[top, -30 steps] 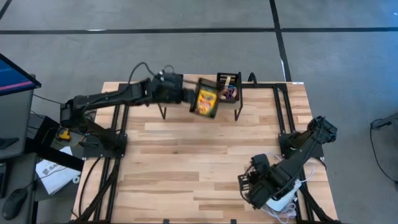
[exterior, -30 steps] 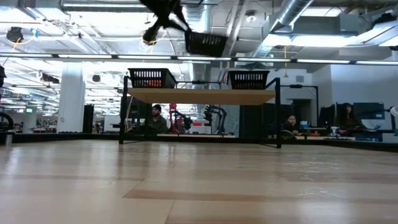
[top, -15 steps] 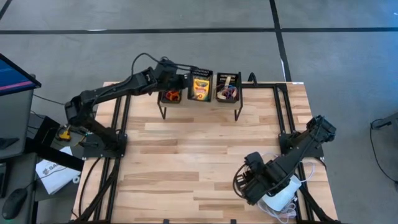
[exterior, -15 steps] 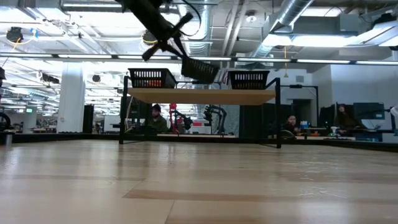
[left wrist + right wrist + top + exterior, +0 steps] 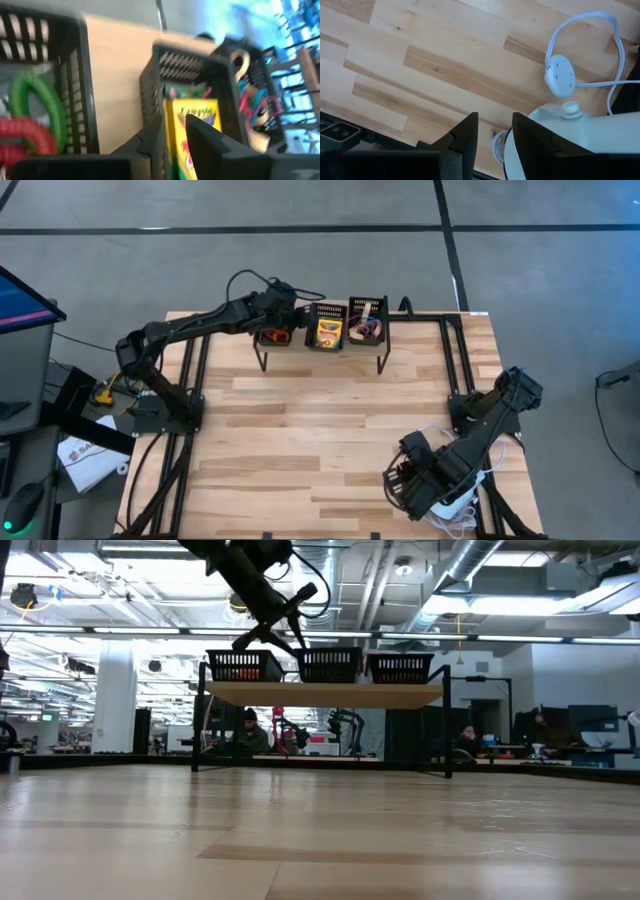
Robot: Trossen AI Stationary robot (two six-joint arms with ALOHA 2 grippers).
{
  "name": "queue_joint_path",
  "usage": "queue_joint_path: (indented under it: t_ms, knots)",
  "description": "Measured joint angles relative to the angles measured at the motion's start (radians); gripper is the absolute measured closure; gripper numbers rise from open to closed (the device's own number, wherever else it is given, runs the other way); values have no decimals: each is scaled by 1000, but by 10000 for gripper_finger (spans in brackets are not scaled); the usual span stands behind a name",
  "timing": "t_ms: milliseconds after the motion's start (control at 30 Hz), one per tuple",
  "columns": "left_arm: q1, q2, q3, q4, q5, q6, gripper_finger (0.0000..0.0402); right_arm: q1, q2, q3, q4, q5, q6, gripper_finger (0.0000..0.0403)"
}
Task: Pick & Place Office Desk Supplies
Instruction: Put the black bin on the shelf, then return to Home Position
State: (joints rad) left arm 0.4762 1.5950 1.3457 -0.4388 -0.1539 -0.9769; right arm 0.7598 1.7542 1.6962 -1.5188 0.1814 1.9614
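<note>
- High view: Three black mesh trays stand in a row on a raised shelf (image 5: 320,352) at the far edge of the wooden table (image 5: 300,430). The middle tray (image 5: 325,330) holds a yellow-and-green crayon box (image 5: 326,333), lying face up. The tray on its right (image 5: 367,320) holds coloured elastic loops (image 5: 366,330); the one on its left (image 5: 274,335) shows orange loops (image 5: 276,336). The left gripper (image 5: 300,320) sits at the near-left rim of the middle tray. The right arm waits at the table's near right corner, its right gripper (image 5: 408,480) raised beside a white cylinder (image 5: 450,502) with a white cord.
- Low view: The three trays stand level on the shelf, the middle tray (image 5: 330,665) seated between the others. The left arm comes down from above to its left side.
- Left wrist view: The left gripper (image 5: 172,130) has its two fingers astride the wall of the middle tray (image 5: 200,70); it is opening. The crayon box (image 5: 192,125) lies inside. Green and red loops (image 5: 35,120) lie in the neighbouring tray.
- Right wrist view: The right gripper (image 5: 495,131) hangs with fingers slightly parted, holding nothing, over bare table (image 5: 420,65) by the white cylinder (image 5: 570,135) and cord (image 5: 580,30).
</note>
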Motion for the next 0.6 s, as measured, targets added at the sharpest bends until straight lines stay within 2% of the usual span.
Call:
queue_joint_path:
  t_ms: [200,267,400,467,500,533,600]
  knots:
    - [1,-52,0,63,-4,27,304,6,1,0,-4,4,-3,285]
    - [-28,-94,-1,156,-21,125,304,6,1,0,-10,35,-16,285]
    - [-127,-217,1,375,-3,439,312,-5,-3,0,-10,177,-39,285]
    - [-189,-283,2,403,49,603,317,-26,-22,0,20,253,-145,285]
    - [-213,-315,3,376,87,675,319,-42,-38,0,57,270,-249,285]
    - [-241,-344,3,341,112,737,320,-59,-57,0,97,264,-377,285]
    - [-290,-404,0,220,120,814,324,-99,-103,0,184,183,-634,285]
